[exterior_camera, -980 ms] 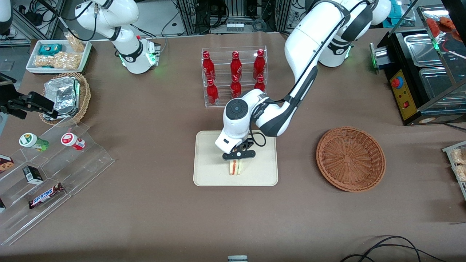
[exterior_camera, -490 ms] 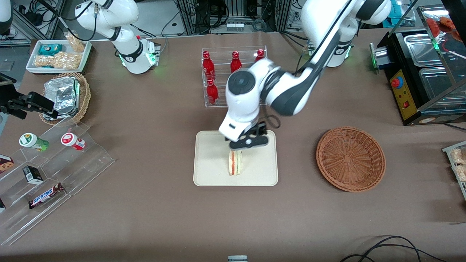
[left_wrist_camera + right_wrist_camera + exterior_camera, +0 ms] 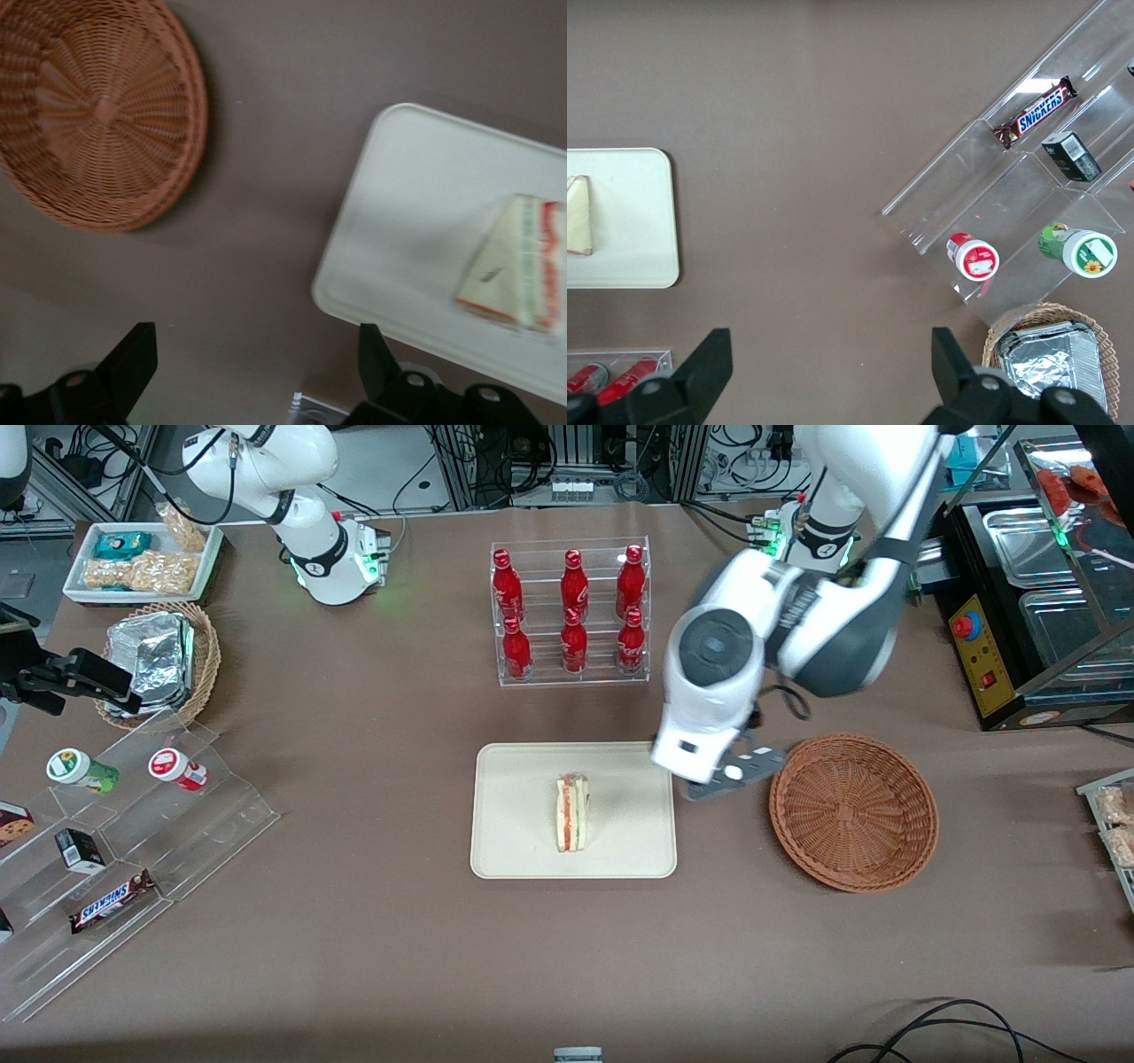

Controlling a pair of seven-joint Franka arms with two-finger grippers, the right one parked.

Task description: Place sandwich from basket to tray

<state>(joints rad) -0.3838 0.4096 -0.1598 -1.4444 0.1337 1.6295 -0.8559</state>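
Front view: the sandwich was seen resting on the tray, centre of frame; the basket lay empty at lower right. The tool was held between tray and basket, above the desk.

Left wrist view: the tool's fingers were spread apart, nothing gripped. Placement was judged done; only retreat was judged left.

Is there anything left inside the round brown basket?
No, the basket is bare wicker; the sandwich lies on the tray, and the open gripper hangs between them.
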